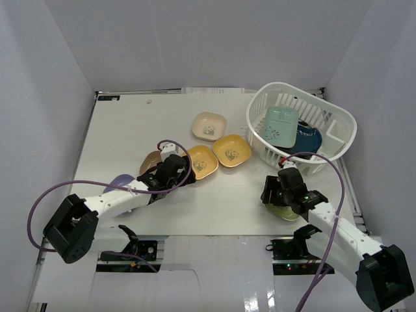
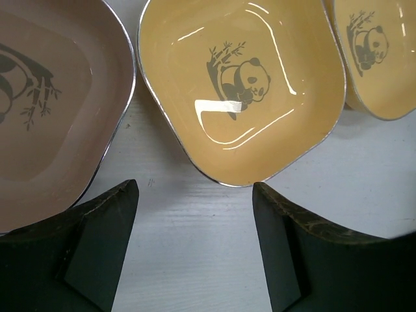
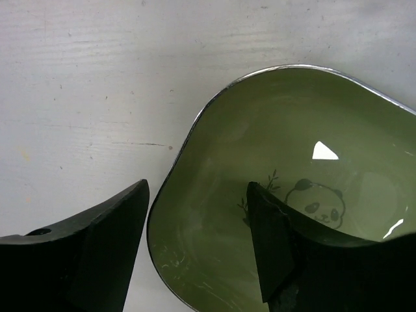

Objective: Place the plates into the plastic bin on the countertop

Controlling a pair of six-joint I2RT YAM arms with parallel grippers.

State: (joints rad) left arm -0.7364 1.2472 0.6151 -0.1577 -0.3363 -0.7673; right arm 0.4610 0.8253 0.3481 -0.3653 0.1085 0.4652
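- Right gripper (image 3: 196,195): jaws parted astride the rim of the green plate (image 3: 286,130), set for an edge pinch.
- Left gripper (image 2: 194,195): open, empty, facing the yellow plate (image 2: 240,97) at its corner.

Left tool (image 2: 195,195), right tool (image 3: 197,195): jaws apart

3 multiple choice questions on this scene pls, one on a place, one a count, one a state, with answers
1. Where is the teal divided tray? A) beside the beige plate B) stacked on the brown plate C) in the plastic bin
2. How many yellow plates lie on the countertop? A) one B) two C) four
3. The left gripper is: A) open, holding nothing B) shut on a yellow plate C) shut on the brown plate
Answers: 1 C, it shows inside the bin's walls; 2 B, two sit side by side in the top view; 3 A, bare countertop shows between its fingers.
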